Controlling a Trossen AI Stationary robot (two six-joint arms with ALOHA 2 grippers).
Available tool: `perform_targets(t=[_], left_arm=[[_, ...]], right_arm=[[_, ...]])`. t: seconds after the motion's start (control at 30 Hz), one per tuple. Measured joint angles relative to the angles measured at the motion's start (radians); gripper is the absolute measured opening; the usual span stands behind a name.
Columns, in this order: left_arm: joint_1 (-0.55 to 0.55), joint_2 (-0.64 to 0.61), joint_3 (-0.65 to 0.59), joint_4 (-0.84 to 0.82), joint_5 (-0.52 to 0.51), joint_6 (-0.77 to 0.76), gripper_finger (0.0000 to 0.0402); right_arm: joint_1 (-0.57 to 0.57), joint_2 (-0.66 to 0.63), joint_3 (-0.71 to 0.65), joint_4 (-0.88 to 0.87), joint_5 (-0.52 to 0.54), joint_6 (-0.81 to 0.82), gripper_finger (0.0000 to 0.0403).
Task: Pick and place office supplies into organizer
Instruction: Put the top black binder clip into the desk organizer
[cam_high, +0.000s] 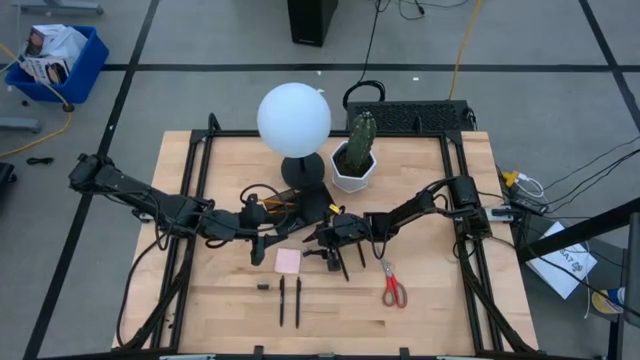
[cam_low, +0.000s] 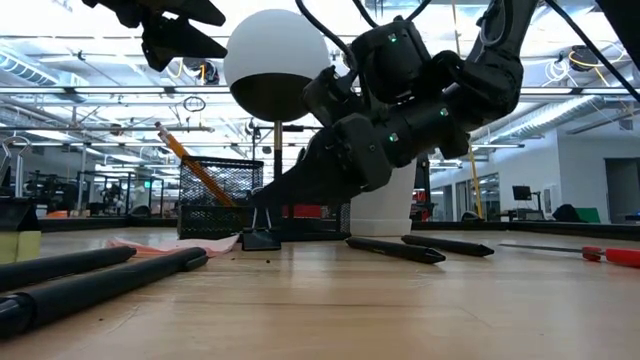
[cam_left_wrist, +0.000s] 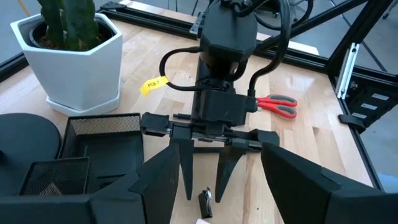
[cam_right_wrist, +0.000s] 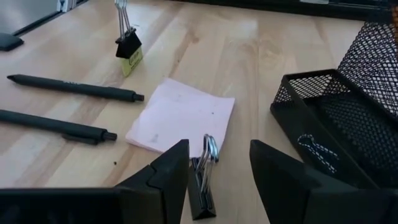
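Observation:
A small black binder clip (cam_right_wrist: 202, 183) stands on the table beside the pink sticky-note pad (cam_right_wrist: 180, 115), handles up. My right gripper (cam_right_wrist: 219, 155) is open and low, one finger on each side of the clip (cam_left_wrist: 205, 202) without plainly touching it. My left gripper (cam_left_wrist: 217, 155) is open and raised, just left of the right gripper (cam_high: 322, 240) and facing it. The black mesh organizer (cam_right_wrist: 336, 124) stands by the lamp base with an orange pencil (cam_low: 185, 160) leaning in it. The pad (cam_high: 288, 261) lies flat between the two grippers.
A second binder clip (cam_right_wrist: 129, 46) and two black pens (cam_right_wrist: 74, 89) lie toward the near edge. Two more pens (cam_low: 395, 248) and the red-handled scissors (cam_high: 393, 286) lie to the right. The globe lamp (cam_high: 294, 118) and the white cactus pot (cam_high: 354, 160) stand behind the organizer.

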Motion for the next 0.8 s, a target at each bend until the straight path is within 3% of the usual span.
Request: perform_targets(t=[0.53,0.8], left_arm=[[0.0,0.0,0.0,-0.001,0.0,0.0,0.0232],[0.0,0.0,0.0,-0.001,0.0,0.0,0.0232]], right_arm=[[0.0,0.0,0.0,-0.018,0.0,0.0,0.0162],[0.0,0.0,0.0,-0.018,-0.002,0.0,0.0099]])
